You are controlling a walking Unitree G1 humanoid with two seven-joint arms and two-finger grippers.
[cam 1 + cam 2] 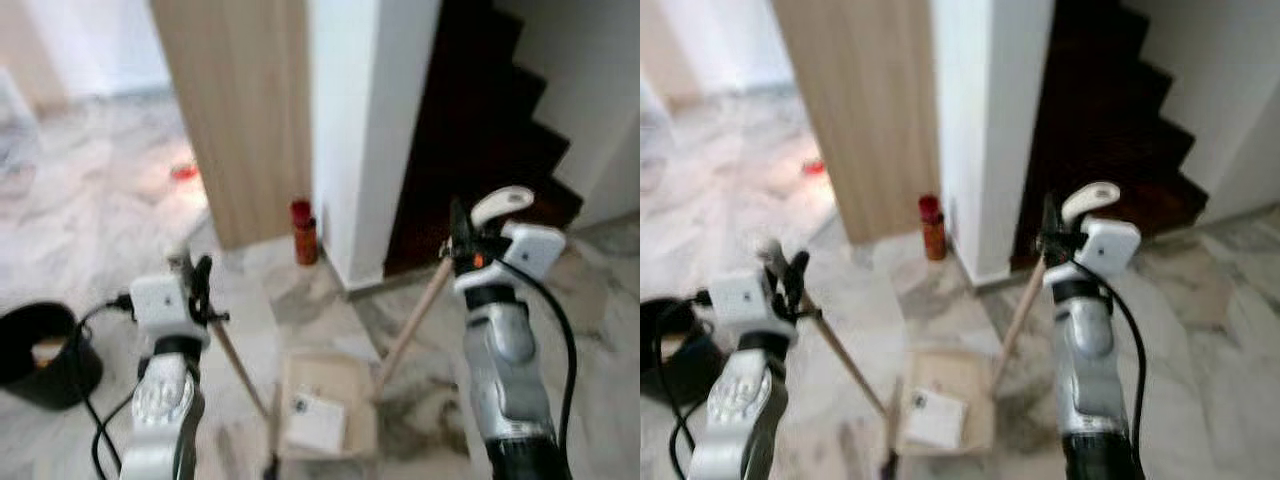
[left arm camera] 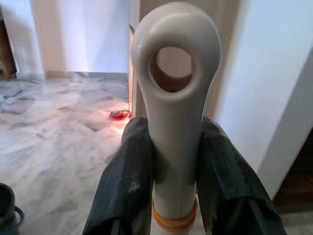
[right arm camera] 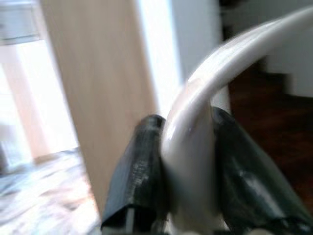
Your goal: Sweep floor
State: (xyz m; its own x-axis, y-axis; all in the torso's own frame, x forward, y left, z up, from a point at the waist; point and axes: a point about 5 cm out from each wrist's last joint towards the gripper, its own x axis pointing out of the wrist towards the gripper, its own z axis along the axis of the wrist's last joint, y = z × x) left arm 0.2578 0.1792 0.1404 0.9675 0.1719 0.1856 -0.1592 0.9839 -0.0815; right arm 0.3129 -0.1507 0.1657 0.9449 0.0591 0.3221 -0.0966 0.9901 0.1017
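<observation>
Left eye view shows two wooden handles converging low over the marble floor (image 1: 90, 200): the broom handle (image 1: 238, 370) runs down from the left end effector (image 1: 198, 285) toward the bottom edge, and the dustpan handle (image 1: 412, 325) slopes from the right end effector (image 1: 462, 243) down to the beige dustpan (image 1: 320, 405), which lies flat on the floor between the two arms with a white scrap (image 1: 316, 420) in it. That pairing looks deliberate: one tool to push dirt, the other set down to catch it. The broom head is in view just left of the dustpan, but I cannot tell whether it touches the pan.

Left wrist view has the black fingers (image 2: 127, 181) pressed against either side of a cream handle top with a hanging hole (image 2: 172, 66). Right wrist view, blurred, shows the fingers (image 3: 142, 166) pinching a curved cream handle end (image 3: 234, 54) the same way. Gripping at the very top probably gives the longest reach and swing.

Both forearms rise upright from the bottom of the frame, wrists held level, left lower than right.

Farther out stand a red-capped bottle (image 1: 303, 232) at the foot of the white pillar (image 1: 365, 120), a black bucket (image 1: 40, 352) at the left and a dark staircase (image 1: 480, 120) behind.
</observation>
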